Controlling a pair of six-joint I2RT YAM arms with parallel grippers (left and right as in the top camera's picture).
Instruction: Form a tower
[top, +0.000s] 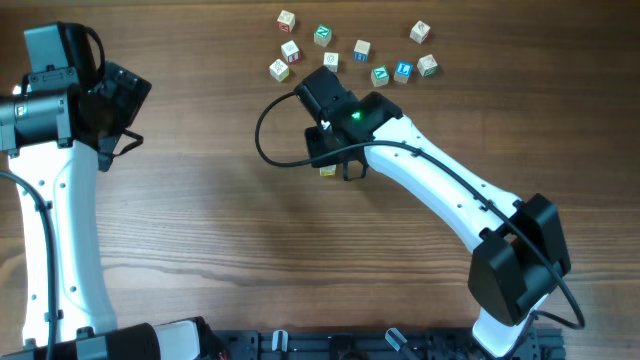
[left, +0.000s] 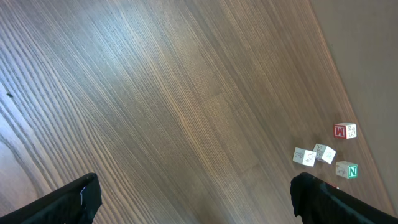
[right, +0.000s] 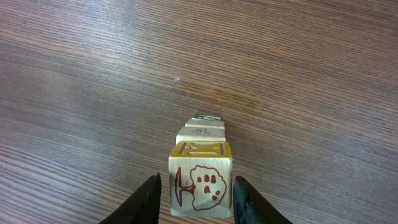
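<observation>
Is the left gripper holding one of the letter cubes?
No, the left gripper is wide open with only bare wooden table between its fingers, and the loose letter cubes lie off to one side.

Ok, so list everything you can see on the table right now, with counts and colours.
tower: one, pale wood, top cube yellow-edged with a red tree picture, mid-table
loose cubes: ten, pale wood with red, green and blue marks, scattered at the far side
table: one, brown wood grain
left end effector: one, black, open, over bare wood at the left
right end effector: one, black, open, fingers either side of the tower's top cube
</observation>
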